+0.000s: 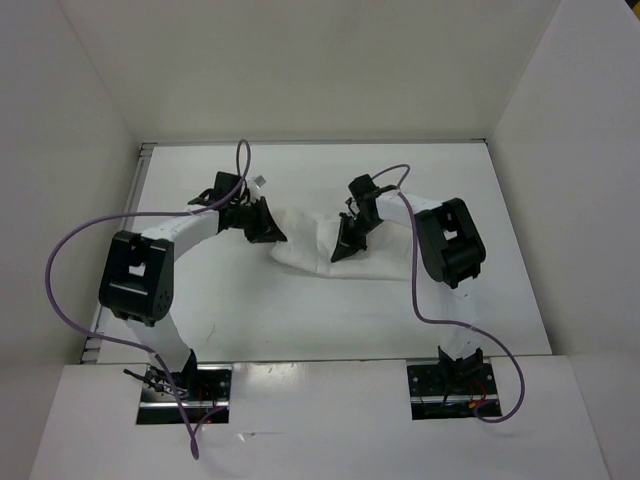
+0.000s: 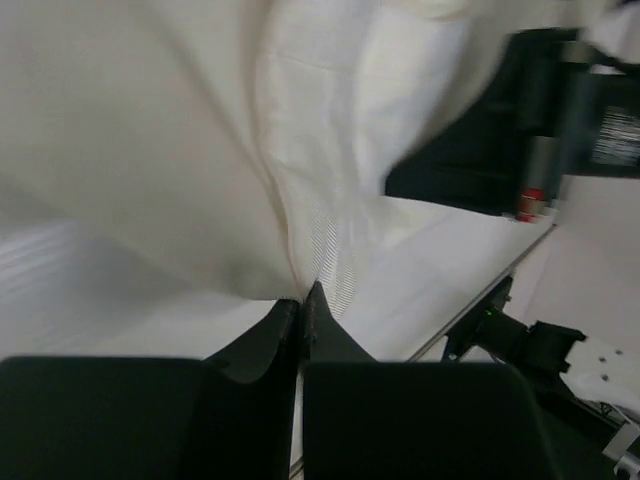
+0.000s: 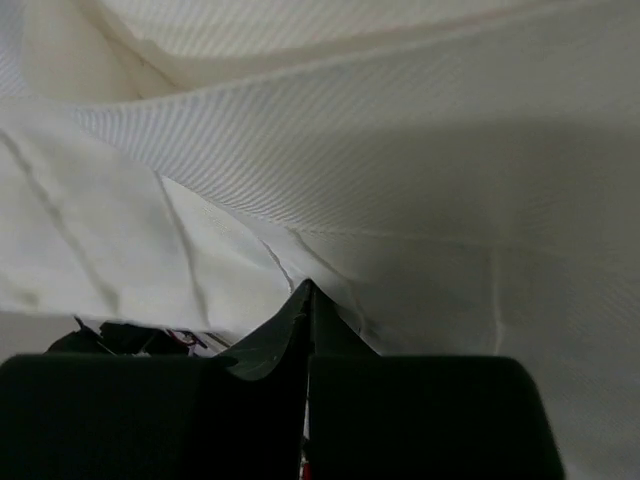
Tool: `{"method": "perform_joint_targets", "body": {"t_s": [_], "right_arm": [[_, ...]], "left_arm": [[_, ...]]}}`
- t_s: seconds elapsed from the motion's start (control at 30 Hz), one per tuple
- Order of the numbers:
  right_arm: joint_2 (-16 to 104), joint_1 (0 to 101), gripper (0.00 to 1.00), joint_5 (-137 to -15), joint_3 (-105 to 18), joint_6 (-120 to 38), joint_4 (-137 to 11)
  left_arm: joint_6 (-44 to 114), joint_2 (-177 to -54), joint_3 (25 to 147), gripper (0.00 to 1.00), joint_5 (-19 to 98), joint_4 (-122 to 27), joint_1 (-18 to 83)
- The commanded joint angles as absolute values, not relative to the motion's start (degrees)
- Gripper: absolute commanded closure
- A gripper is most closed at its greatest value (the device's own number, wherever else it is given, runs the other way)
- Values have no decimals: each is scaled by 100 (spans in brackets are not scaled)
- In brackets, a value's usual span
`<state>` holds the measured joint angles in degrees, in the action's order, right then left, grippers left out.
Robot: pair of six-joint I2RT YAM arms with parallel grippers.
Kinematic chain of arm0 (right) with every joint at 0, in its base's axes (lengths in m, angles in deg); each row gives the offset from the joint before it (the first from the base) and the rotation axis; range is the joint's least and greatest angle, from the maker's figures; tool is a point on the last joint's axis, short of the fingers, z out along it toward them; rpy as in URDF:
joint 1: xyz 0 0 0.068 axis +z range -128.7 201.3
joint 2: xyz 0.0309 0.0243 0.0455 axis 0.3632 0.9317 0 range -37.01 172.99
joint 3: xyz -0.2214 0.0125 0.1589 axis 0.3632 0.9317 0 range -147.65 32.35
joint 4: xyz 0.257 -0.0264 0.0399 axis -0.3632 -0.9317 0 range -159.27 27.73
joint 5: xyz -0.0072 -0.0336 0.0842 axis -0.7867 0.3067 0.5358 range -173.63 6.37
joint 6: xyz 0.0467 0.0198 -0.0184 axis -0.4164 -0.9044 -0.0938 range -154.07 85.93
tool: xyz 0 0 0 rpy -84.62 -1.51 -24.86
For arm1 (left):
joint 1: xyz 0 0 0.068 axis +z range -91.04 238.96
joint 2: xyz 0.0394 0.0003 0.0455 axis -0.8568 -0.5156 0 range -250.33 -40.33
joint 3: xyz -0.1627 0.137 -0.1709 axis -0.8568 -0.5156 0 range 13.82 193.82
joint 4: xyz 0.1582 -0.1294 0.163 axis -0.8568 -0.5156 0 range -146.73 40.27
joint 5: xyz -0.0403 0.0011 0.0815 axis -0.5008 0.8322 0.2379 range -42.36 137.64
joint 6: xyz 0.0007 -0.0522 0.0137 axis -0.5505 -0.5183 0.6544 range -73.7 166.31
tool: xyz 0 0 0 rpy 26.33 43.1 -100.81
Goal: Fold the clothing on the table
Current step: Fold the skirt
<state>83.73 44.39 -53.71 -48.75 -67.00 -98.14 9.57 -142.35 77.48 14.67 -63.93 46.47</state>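
Black fingertips [image 2: 285,335] fill the near edge of the left wrist view, and the pale weave of the clothing [image 2: 200,150] begins right at their tip. From above, the clothing [image 1: 305,255] lies bunched and wrinkled on the far half of the counter [image 1: 300,320], a little right of centre. Its left end is under one arm's reach and its middle under the other's.

The likeliest trouble, as I judge it, is the hold itself. Each pinch takes only a thin ridge of soft, sheer cloth at the extreme tip, so a lift or a pull sideways could let it slide free. A pinch may also have caught just one layer, in which case the rest would sag and the fold would come out crooked. If the two arms travel unevenly, the heap would twist rather than spread.

The left end effector [image 2: 303,298] is clenched, jaws fully together, grasping a fold at the garment's left end. The right end effector [image 3: 308,292] is clenched likewise on a ridge of ribbed cloth nearer the middle. From above both point down into the fabric.

Bare glossy counter surrounds the heap on every side. Purple cables [image 1: 62,270] loop off both arms above it.
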Motion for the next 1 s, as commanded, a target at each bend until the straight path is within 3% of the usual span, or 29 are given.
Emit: {"method": "perform_joint_targets", "body": {"t_s": [0.0, 0.27, 0.4, 0.47, 0.5, 0.6, 0.77, 0.97], "right_arm": [[8673, 4800, 100, -5586, -5306, -6659, -9857], [9341, 5267, 100, -4479, -6545, -6659, -9742], [9220, 5267, 100, -4487, -6802, -6659, -9813], [8895, 5101, 93, -4487, -6522, -6721, -9813], [8502, 4961, 82, -4539, -6381, -6773, -9752], [7649, 4593, 71, -4819, -5514, -6922, -9698], [6592, 3959, 68, -5434, -4527, -6993, -10005], [6424, 3440, 66, -6069, -3674, -6888, -10122]], "left_arm": [[1098, -13430, 8220, 100, 994, -6520, 4499], [588, -13287, 8685, 100, 484, -6107, 3814], [727, -13613, 8686, 100, 545, -6159, 3752], [789, -13692, 8686, 100, 598, -6212, 3752], [790, -13692, 8686, 100, 668, -6212, 3752], [842, -13692, 8686, 100, 791, -6274, 3752], [904, -13745, 8686, 100, 791, -6327, 3752], [851, -13859, 8817, 100, 791, -6265, 3700]]}}
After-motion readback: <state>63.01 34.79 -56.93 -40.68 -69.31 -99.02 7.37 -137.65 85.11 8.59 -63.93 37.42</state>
